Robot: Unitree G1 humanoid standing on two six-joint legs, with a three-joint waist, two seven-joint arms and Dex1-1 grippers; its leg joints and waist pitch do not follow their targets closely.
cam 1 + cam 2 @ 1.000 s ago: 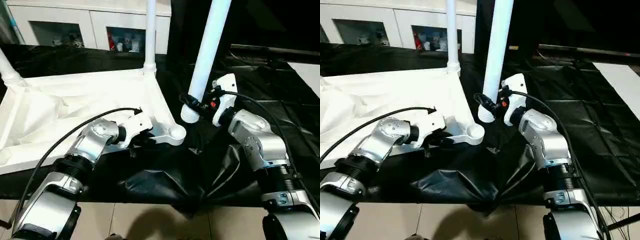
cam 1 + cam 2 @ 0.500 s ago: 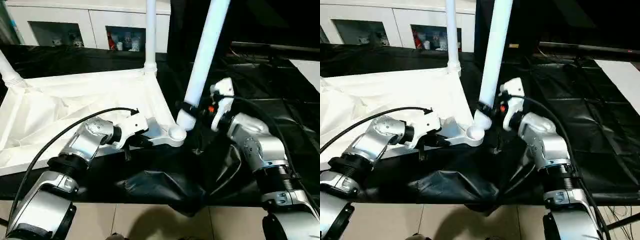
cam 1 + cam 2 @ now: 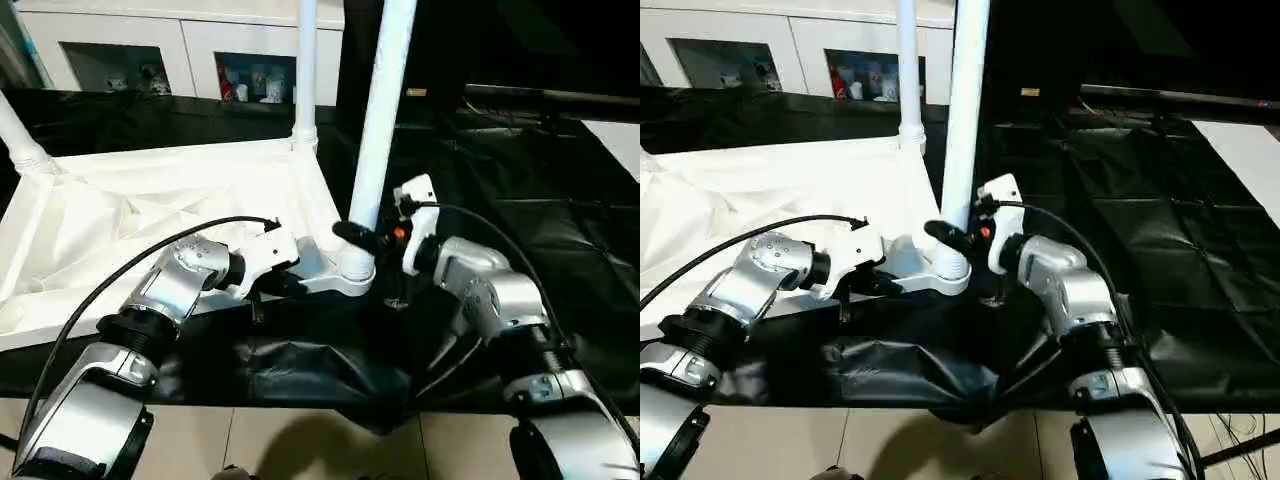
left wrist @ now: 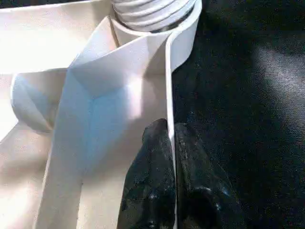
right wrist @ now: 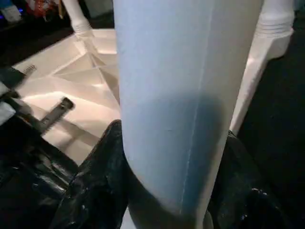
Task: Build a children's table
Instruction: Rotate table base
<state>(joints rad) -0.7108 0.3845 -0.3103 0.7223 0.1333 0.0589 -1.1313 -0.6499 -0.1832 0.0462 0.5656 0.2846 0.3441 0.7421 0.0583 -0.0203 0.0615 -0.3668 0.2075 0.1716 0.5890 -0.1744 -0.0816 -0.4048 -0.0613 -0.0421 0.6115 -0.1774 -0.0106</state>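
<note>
Head-camera views give me the worktop (image 3: pixel 560 200) draped in crinkled glossy black sheeting, bunched into folds at the near edge. On it lies the table top (image 3: pixel 120 220), upside down: a white square of smooth plastic with thin raised ribs running across its underside and a round socket at each corner. White tube legs already stand upright in its far corners, one at the far right corner (image 3: pixel 304 60).

At the near right corner socket (image 3: pixel 352 272) I have a long, smooth, tapered leg (image 3: pixel 378 110) standing nearly upright, its ringed foot seated in the socket. My right pincer (image 3: pixel 366 238) is clamped around this leg just above the socket, black fingers (image 5: pixel 95 191) wrapping both sides of the tube.

My left pincer (image 4: pixel 170 157) is closed on the table top's thin side wall, near that same corner, one rough black finger on each face of the wall, with the forearm's black cable arching above.
</note>
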